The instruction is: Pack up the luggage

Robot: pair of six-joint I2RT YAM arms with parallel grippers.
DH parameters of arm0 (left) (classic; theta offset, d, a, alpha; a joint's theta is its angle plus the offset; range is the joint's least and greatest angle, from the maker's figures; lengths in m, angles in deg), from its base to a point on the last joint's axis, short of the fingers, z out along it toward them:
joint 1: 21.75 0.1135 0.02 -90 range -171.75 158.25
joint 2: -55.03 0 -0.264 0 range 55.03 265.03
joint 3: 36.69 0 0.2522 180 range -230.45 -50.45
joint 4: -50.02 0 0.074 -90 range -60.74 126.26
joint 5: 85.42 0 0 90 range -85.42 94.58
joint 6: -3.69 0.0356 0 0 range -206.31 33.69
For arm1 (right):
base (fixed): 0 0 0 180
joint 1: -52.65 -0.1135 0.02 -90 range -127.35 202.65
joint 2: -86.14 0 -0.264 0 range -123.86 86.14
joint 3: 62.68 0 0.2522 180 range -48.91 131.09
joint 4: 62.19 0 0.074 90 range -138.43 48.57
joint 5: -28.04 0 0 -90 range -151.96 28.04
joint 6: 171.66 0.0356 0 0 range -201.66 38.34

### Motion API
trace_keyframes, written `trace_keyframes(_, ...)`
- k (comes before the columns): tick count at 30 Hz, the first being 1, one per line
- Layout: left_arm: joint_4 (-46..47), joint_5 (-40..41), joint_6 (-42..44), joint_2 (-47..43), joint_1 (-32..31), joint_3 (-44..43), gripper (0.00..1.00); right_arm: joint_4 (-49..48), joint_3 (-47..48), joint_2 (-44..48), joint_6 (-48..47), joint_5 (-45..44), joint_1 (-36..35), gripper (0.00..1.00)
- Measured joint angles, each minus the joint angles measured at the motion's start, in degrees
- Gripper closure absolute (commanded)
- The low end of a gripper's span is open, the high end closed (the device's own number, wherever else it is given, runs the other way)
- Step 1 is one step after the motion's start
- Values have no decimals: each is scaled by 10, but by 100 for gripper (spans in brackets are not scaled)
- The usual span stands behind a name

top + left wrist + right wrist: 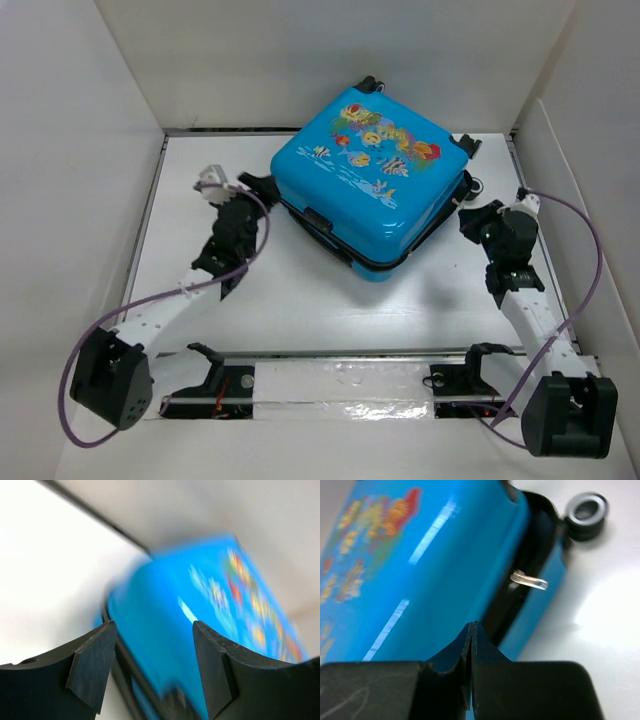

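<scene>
The luggage (365,180) is a bright-blue hard-shell suitcase with a fish print. It lies flat at the back middle of the table, its lid down but with a dark gap along the seam. My left gripper (262,185) is open at its left corner; in the left wrist view the blue shell (200,620) shows blurred between the fingers (92,667). My right gripper (468,215) is shut and empty at the right side. Its view shows the shell (420,575), the dark seam, a clear zipper pull (529,582) and a black wheel (586,509).
White walls (80,150) close in the table on the left, back and right. A taped strip (340,390) and the arm mounts run along the near edge. Bare white table (300,300) lies in front of the suitcase.
</scene>
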Motion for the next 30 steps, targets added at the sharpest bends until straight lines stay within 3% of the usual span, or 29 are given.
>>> trace_keyframes(3, 6, -60, -38, 52, 146, -62, 38, -12, -34, -2, 17, 4, 21, 98)
trace_keyframes(7, 0, -181, -82, 212, 252, -210, 37, -29, -46, -25, 28, 9, 34, 96)
trace_keyframes(12, -93, -308, -65, 494, 290, -517, 37, -52, -41, -83, 35, 24, 44, 96)
trace_keyframes(16, -163, -389, -45, 654, 287, -669, 37, -64, -26, -137, 39, 28, 42, 96)
trace_keyframes(25, -207, -546, -40, 810, 271, -769, 38, -96, 24, -258, 39, 34, 18, 96)
trace_keyframes(28, -153, -557, -39, 799, 267, -731, 38, -94, 30, -280, 31, 28, 11, 96)
trace_keyframes(30, -85, -554, -52, 762, 267, -639, 38, -90, 35, -292, 23, 23, 9, 96)
